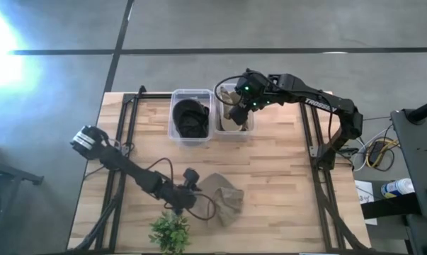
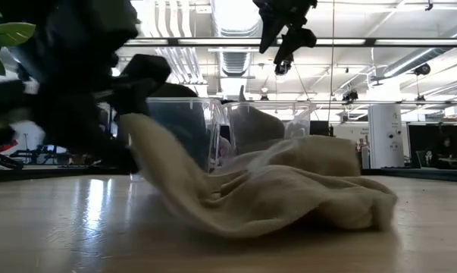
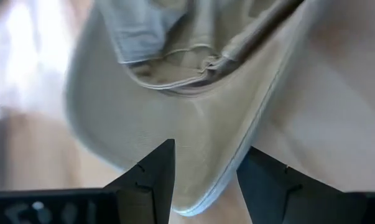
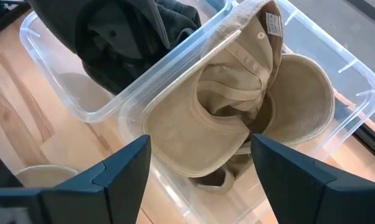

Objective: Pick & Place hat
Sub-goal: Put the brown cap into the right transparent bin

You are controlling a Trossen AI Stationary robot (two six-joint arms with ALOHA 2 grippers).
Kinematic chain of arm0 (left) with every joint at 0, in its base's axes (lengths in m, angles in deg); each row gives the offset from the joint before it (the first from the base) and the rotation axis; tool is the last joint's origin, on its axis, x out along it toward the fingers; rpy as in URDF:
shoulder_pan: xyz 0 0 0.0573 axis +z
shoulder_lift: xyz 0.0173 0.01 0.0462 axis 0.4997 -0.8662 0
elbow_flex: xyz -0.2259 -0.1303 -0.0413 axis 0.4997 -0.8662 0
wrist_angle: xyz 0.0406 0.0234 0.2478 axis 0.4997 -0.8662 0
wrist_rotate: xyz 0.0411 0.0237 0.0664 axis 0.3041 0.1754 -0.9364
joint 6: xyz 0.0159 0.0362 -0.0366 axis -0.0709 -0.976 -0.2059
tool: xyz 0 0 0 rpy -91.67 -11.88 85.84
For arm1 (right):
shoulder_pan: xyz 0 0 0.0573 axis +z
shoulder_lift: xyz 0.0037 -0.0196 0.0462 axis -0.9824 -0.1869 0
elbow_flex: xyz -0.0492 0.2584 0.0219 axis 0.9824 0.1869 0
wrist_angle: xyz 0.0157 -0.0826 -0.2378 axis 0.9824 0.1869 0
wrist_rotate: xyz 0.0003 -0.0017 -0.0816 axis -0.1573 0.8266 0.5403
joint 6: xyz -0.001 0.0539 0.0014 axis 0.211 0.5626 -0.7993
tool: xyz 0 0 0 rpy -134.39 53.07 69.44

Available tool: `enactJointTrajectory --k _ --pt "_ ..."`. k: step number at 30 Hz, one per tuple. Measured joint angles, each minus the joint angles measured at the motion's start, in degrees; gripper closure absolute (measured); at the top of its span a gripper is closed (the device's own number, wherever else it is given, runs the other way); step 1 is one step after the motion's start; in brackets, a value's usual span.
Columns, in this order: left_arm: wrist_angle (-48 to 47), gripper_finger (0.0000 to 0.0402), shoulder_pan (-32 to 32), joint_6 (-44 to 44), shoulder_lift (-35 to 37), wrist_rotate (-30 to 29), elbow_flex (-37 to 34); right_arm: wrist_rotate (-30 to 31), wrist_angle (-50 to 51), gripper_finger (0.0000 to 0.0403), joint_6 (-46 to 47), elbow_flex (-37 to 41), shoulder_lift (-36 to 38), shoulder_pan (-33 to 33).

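A tan hat (image 1: pixel 224 202) lies crumpled on the near middle of the wooden table, its brim facing my left gripper (image 1: pixel 197 190). That gripper comes at it from the table's left and is part open around the brim (image 3: pixel 204 186). My right gripper (image 1: pixel 236 113) hangs open over the right-hand clear bin (image 1: pixel 250 131). In the right wrist view it (image 4: pixel 199 168) touches nothing. The bin (image 4: pixel 355 81) holds tan hats (image 4: pixel 237 106), brims leaning on its walls. My left gripper has the tan hat's brim (image 3: pixel 199 143) near its stitched edge, between the two part-open fingers (image 3: pixel 153 180). The fingers come from the table's left, slanting down. The side of the brim (image 2: pixel 141 129) between them is raised off the table. The rest of the hat (image 2: pixel 304 197) lies slack on the wood.
A second clear bin (image 1: pixel 174 117) with black hats (image 1: pixel 192 117) stands left of the tan-hat bin, at the table's far middle. A small green plant (image 1: pixel 171 232) sits at the near edge, close to my left arm. Bare wood (image 1: pixel 284 184) lies to the hat's right.
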Motion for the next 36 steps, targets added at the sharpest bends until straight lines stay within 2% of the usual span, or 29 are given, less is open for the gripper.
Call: enactJointTrajectory --k 2,5,12,15,18,25,27,30,34,36 --pt "1.76 0.0244 0.19 -1.01 -1.65 -2.51 0.88 0.0 0.18 0.0133 0.0 0.03 0.0 0.0" --pt "1.6 0.0264 0.4 -1.68 -3.96 -2.86 3.22 -0.01 1.18 0.0131 -0.01 0.05 0.0 0.02" --pt "1.57 0.0386 1.15 2.45 -7.4 -0.96 9.27 0.03 2.93 0.0141 -0.93 0.14 1.53 2.14" --pt "0.62 0.0389 2.65 9.94 -8.0 -1.37 11.28 1.16 3.06 0.0147 -1.09 0.14 4.08 4.74" --pt "-1.98 0.0393 4.35 19.0 -6.33 -0.45 12.69 5.35 4.12 0.0154 -0.01 0.21 7.75 8.24" --pt "-2.15 0.0395 11.27 46.29 6.19 15.94 15.48 12.32 6.72 0.0169 9.62 2.52 17.81 16.16" --pt "-1.82 0.0395 14.15 53.18 9.76 17.0 15.86 15.28 6.75 0.0172 12.13 3.82 20.67 18.26" --pt "1.45 0.0395 18.57 61.76 15.03 14.42 16.18 21.08 6.71 0.0175 15.66 6.06 24.49 21.28" --pt "8.35 0.0395 22.77 68.25 19.9 -0.11 16.32 28.22 6.68 0.0175 20.64 10.12 28.6 25.19" --pt "12.03 0.0394 25.53 69.99 20.41 -4.82 16.33 31.12 6.58 0.0175 23.72 12.51 30.13 26.74"
